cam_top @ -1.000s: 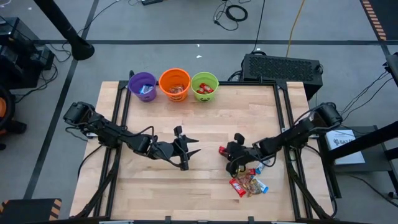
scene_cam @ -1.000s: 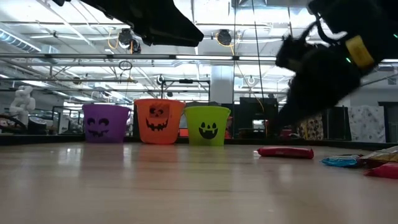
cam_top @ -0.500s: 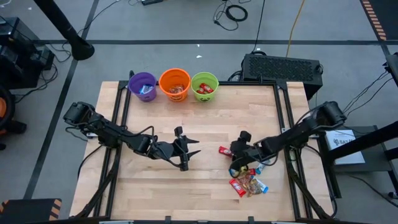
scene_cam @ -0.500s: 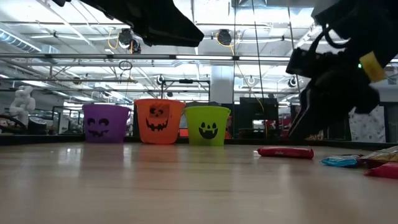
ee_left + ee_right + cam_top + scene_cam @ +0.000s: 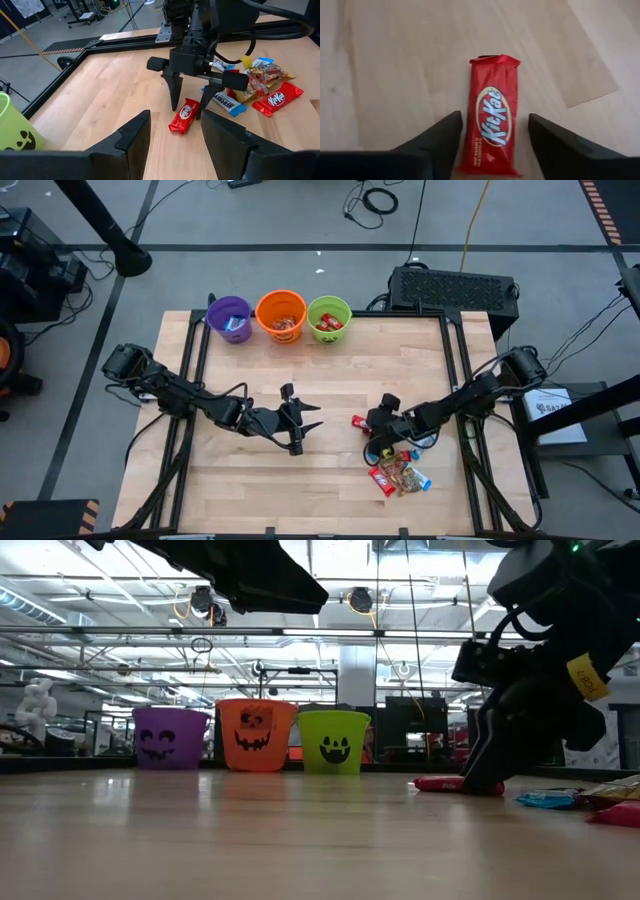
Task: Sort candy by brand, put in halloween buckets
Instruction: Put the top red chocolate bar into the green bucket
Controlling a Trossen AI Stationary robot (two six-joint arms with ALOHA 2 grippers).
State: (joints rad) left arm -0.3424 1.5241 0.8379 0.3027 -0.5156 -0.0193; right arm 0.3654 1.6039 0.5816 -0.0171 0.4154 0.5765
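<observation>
A red KitKat candy bar [image 5: 493,115] lies flat on the wooden table, right of centre [image 5: 358,421]. My right gripper [image 5: 493,137] is open and low over it, one finger standing on each long side of the bar near one end [image 5: 184,114]. I cannot tell whether either finger touches the wrapper. My left gripper [image 5: 300,425] hangs open above the middle of the table, with nothing between its fingers [image 5: 172,142]. The purple [image 5: 230,318], orange [image 5: 281,314] and green [image 5: 329,318] halloween buckets stand in a row at the far edge, with candy inside.
A small heap of candy [image 5: 400,475] lies just behind my right gripper toward the near right corner: red, blue and gold wrappers [image 5: 260,85]. Bare wood stretches between the grippers and the buckets [image 5: 256,734]. A black frame runs along the table's edges [image 5: 455,380].
My right gripper has come down from above the table until its fingertips stand at the tabletop around the red bar. The bar has not moved. My left arm has kept still.
</observation>
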